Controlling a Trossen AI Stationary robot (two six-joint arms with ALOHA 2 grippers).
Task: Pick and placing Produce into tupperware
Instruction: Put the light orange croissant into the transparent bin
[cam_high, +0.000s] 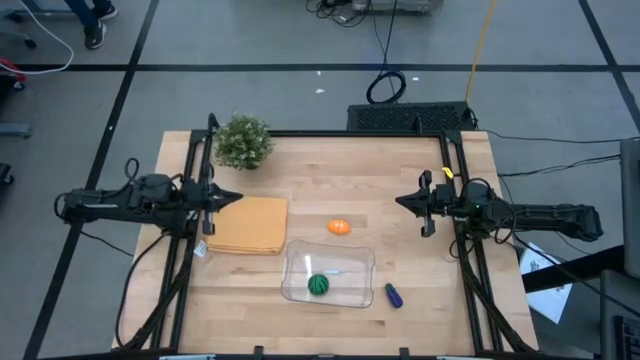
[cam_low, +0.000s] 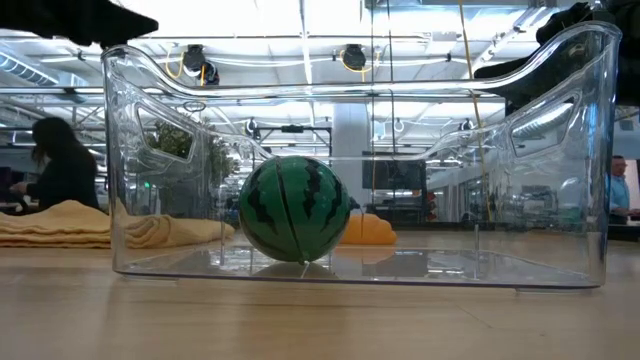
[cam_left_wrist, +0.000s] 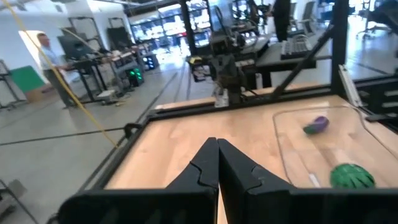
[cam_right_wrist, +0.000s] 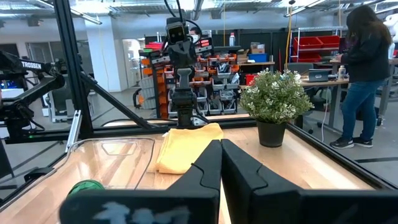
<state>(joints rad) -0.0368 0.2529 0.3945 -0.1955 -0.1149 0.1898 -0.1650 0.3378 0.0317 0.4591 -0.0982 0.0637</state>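
With the green striped ball (cam_high: 318, 285) already in the tupperware (cam_high: 352, 256), the orange oval (cam_high: 339, 227) lies nearer the right gripper (cam_high: 402, 202), both arms' jaws together

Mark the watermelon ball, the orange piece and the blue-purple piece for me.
watermelon ball (cam_high: 318, 285): high view, on its striped top, inside the clear container.
orange piece (cam_high: 339, 227): high view, middle of its upper side, on the table.
blue-purple piece (cam_high: 393, 295): high view, mid-body, beside the container.

Tupperware (cam_high: 330, 262): clear, upright, lower centre of the high view.
Green striped ball (cam_high: 318, 285): inside the tupperware, lower left part.
Orange oval (cam_high: 339, 227): on wood, just above the tupperware.
Blue-purple piece (cam_high: 393, 295): lying right of it.
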